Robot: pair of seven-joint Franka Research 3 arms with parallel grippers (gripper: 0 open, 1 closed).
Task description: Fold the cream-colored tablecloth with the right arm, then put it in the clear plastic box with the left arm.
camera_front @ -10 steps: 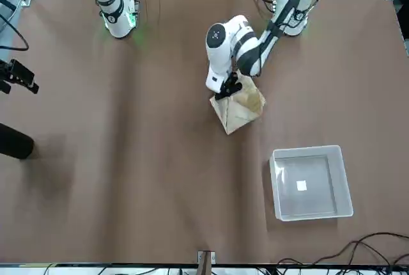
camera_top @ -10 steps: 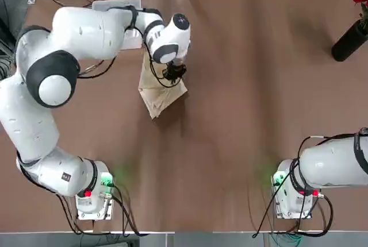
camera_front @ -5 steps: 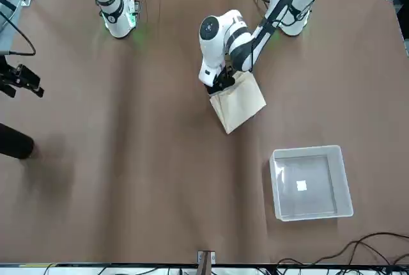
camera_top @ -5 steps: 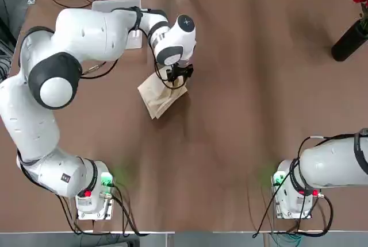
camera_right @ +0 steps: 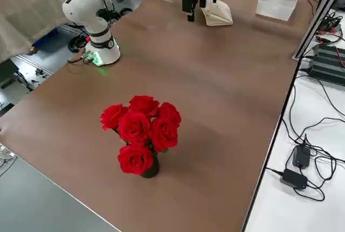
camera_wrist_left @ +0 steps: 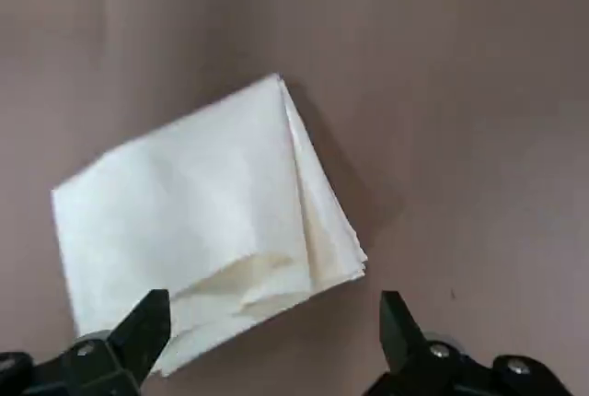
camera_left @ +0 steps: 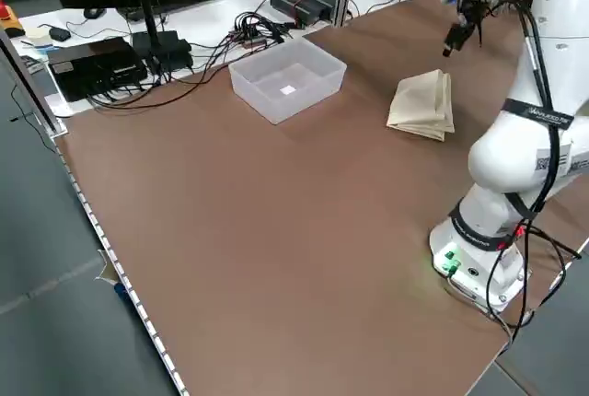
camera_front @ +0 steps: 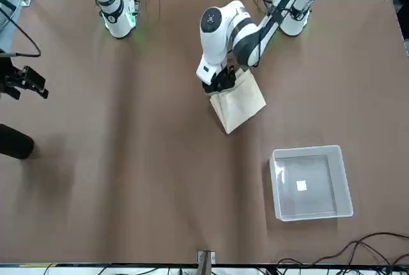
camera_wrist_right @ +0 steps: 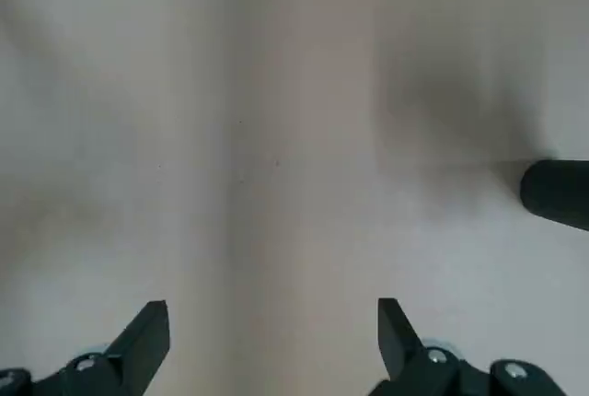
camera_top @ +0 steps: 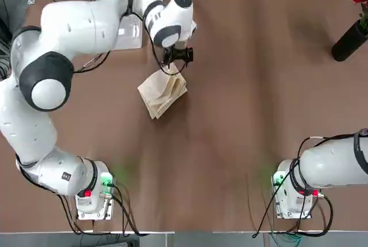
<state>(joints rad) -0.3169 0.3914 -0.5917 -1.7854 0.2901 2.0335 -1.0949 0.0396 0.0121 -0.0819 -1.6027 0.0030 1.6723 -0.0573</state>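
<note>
The cream-colored tablecloth [camera_top: 163,93] lies folded into a small stack on the brown table, left of centre. My left gripper [camera_top: 178,57] hangs well above its far edge, open, with nothing between the fingers. In the left wrist view the cloth [camera_wrist_left: 202,221] sits flat below the spread fingertips [camera_wrist_left: 156,311], which do not touch it. The clear plastic box [camera_front: 311,182] stands empty at the table's far left, apart from the cloth. Off at the right side, my right gripper [camera_wrist_right: 271,315] hovers open over bare table.
A black vase [camera_top: 349,41] with red roses [camera_right: 141,129] stands at the far right of the table. Cables and power supplies [camera_left: 304,0] lie on the white bench beyond the far edge. The table [camera_top: 247,115] is bare brown between the two arm bases.
The left gripper went from shut on the cloth to open and let it go. It rose and drew back toward the far edge. The cloth settled flat on the table.
</note>
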